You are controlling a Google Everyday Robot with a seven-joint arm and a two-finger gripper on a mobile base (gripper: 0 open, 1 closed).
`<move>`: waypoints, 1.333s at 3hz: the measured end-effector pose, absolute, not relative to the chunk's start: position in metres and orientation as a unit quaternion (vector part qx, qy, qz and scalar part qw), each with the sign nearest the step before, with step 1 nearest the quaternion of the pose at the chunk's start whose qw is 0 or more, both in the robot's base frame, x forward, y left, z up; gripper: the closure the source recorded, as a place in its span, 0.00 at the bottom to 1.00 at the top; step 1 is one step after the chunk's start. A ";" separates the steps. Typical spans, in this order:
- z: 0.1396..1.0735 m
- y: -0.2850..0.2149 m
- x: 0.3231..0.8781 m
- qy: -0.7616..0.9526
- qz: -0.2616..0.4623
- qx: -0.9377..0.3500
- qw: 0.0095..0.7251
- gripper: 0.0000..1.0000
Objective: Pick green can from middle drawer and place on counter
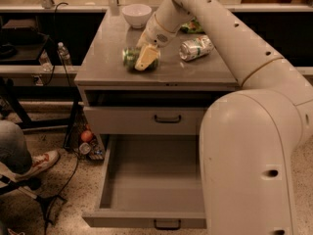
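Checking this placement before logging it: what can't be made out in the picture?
- Camera view: the claw, over the counter's front left, covers much of the green can.
- Camera view: the robot arm hides the open middle drawer's right side.
- Camera view: the left edge cuts off a seated person.

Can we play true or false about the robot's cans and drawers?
1. The small dark green can is inside the open wide grey middle drawer. False: it is up at the glossy grey counter, right at the gripper.
2. The open drawer looks empty. True.
3. The round white bowl is on the floor. False: it stands on the counter.
4. A dented silver-green can lies on its side on the counter. True.
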State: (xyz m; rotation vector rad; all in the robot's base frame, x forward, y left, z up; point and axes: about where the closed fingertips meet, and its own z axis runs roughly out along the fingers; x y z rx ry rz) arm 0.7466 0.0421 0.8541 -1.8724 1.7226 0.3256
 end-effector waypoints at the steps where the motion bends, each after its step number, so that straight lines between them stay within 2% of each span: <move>1: 0.854 0.042 0.748 0.646 0.122 -0.698 0.284 0.00; 4: 0.870 0.021 0.754 0.656 0.096 -0.684 0.306 0.00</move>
